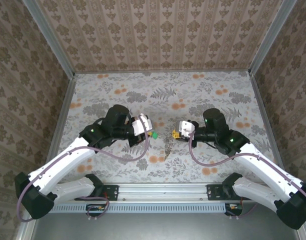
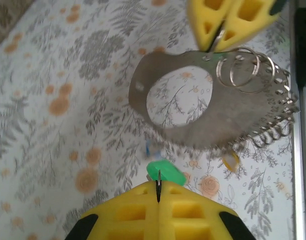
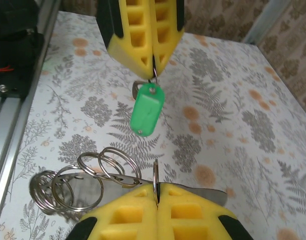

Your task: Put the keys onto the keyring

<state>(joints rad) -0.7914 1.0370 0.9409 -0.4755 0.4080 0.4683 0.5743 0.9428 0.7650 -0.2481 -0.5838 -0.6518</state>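
Left tool point(image 2: 158, 187) pinches green key point(image 3: 147, 114), clear from right wrist — right tool point(image 3: 156, 188) clamps keyring point(image 2: 143, 102).

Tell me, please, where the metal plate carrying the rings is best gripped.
The metal plate is probably best pinched across its bare flat rim, coming edge-on from the side away from the rings: that stretch is thin, smooth and ring-free.
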